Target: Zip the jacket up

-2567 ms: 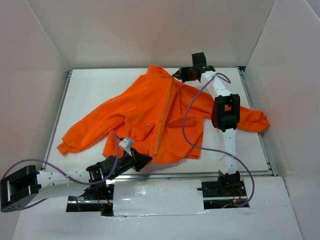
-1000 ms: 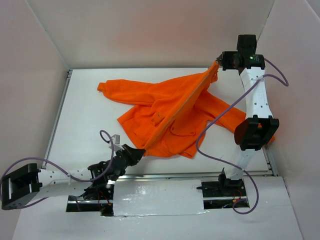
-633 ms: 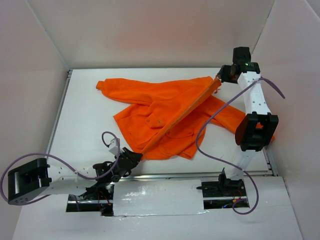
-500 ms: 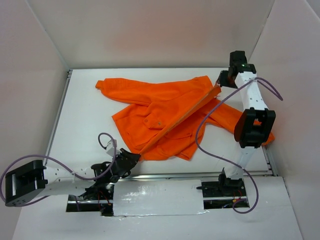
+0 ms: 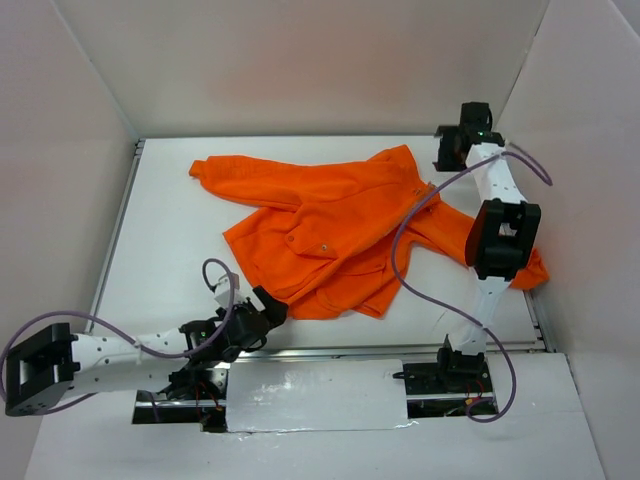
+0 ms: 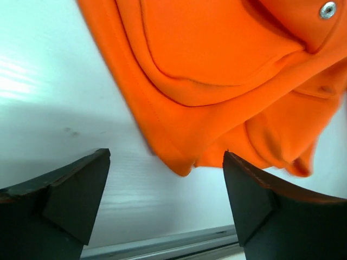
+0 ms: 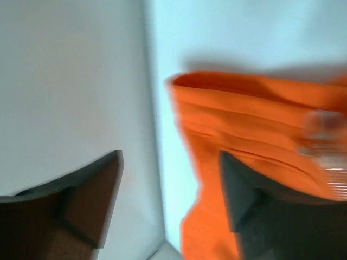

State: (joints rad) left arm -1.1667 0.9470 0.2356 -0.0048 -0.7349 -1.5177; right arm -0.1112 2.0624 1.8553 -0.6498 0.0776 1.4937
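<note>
The orange jacket [image 5: 330, 225] lies slack and crumpled on the white table [image 5: 165, 250], one sleeve reaching to the far left and the other passing under the right arm. My left gripper [image 5: 268, 308] is open just in front of the jacket's near hem corner [image 6: 181, 165]; in the left wrist view that corner hangs between and beyond the two dark fingers [image 6: 59, 200] without touching them. My right gripper [image 5: 445, 150] is open at the far right, beside the collar [image 5: 405, 160]. The right wrist view is blurred; orange cloth [image 7: 255, 135] lies by the right finger. I cannot make out the zipper.
White walls enclose the table on three sides; the right wall [image 5: 560, 120] is close to the right gripper. A metal rail [image 5: 330, 352] runs along the table's near edge. The right arm's purple cable [image 5: 398, 262] hangs over the jacket.
Both grippers have opened and let go of the jacket's front edge, which was stretched taut between them. The cloth has dropped flat onto the table.
</note>
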